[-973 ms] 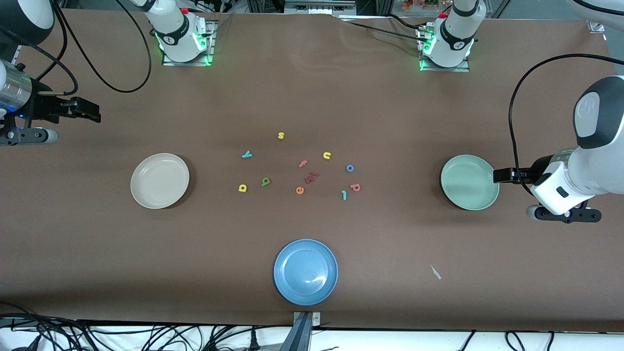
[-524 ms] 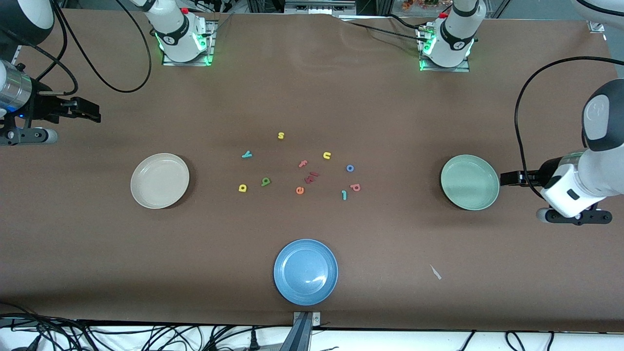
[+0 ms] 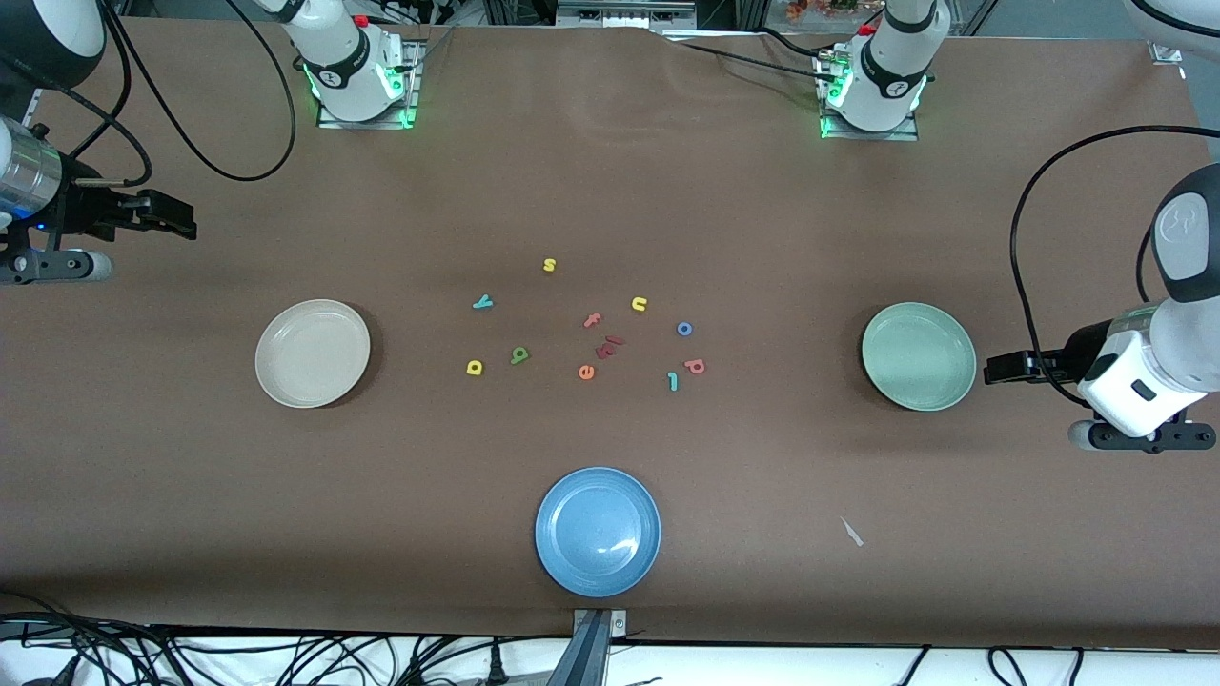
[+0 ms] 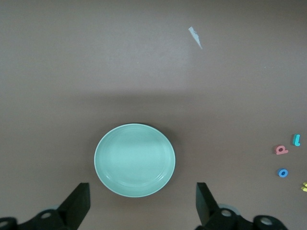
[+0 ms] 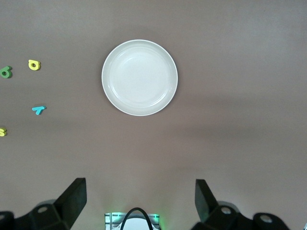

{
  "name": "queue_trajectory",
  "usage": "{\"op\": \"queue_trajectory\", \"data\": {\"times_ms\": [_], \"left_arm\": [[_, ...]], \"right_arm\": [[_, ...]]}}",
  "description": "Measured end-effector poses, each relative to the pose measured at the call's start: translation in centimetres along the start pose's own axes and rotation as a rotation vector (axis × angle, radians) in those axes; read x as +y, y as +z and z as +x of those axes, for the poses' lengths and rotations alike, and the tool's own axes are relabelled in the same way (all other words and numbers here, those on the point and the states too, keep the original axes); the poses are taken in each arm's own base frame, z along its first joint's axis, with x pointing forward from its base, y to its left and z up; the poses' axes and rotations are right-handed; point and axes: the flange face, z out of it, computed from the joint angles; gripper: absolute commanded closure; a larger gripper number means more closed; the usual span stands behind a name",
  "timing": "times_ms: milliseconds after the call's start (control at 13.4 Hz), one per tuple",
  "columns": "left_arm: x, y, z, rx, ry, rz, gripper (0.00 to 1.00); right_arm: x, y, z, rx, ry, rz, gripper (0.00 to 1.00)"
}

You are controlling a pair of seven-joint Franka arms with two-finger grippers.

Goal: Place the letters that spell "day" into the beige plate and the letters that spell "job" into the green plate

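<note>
Nothing sorted yet: beige plate (image 3: 313, 353) and green plate (image 3: 919, 356) both sitting bare, with all the letters scattered mid-table between them. Yellow round letter (image 3: 475, 367), green stemmed one (image 3: 519, 355) and teal y (image 3: 483, 303) lying toward the beige plate's end; blue o (image 3: 684, 329), pinkish b (image 3: 695, 366) and teal j (image 3: 672, 381) lying toward the green plate's end, the j's long axis pointing roughly at the front camera. Left claw (image 3: 998, 368) hanging just beside the green plate's outer rim at the left arm's end of the table, fingers spread wide and gripping nothing, pointing in toward the plate, with the "job" letters sitting well past the plate from it. Right claw (image 3: 172, 216) hovering over bare table at the right arm's end, also wide open and empty, looking like waiting. Left wrist view showing the green plate centred between the fingertips (image 4: 79, 203), letters off at the edge. Probably needing a long reach over the green plate to get at the j or b first, left arm being the nearer one for those.
</note>
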Motion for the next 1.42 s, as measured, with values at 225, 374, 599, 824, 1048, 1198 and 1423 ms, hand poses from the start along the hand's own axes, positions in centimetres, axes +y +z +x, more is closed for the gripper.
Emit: {"op": "queue_trajectory", "data": {"times_ms": [225,374,599,824,1048,1198,1423], "left_arm": [[0.01,0.06,0.1,0.01,0.009,0.0,0.04],[0.03,0.14,0.13,0.011,0.011,0.0,0.06],[0.09,0.32,0.16,0.011,0.014,-0.001,0.05],[-0.18,0.3,0.38,0.033,0.02,0.02,0.04],[-0.31,0.09,0.3,0.038,0.027,0.034,0.04],[-0.3,-0.12,0.24,0.054,0.033,0.05,0.04],[-0.14,-0.18,-0.56,0.116,0.038,0.053,0.0]], "right_arm": [[0.0,0.0,0.0,0.0,0.0,0.0,0.0],[0.04,0.0,0.0,0.0,0.001,0.0,0.0],[0.08,0.0,0.0,0.0,0.002,0.0,0.0],[0.08,0.01,0.0,0.0,0.002,0.0,0.0],[0.09,0.01,0.0,0.0,0.002,0.0,0.0],[0.09,0.01,0.0,0.0,0.002,0.0,0.0],[0.1,0.02,0.0,0.0,0.002,0.0,0.0]]}}
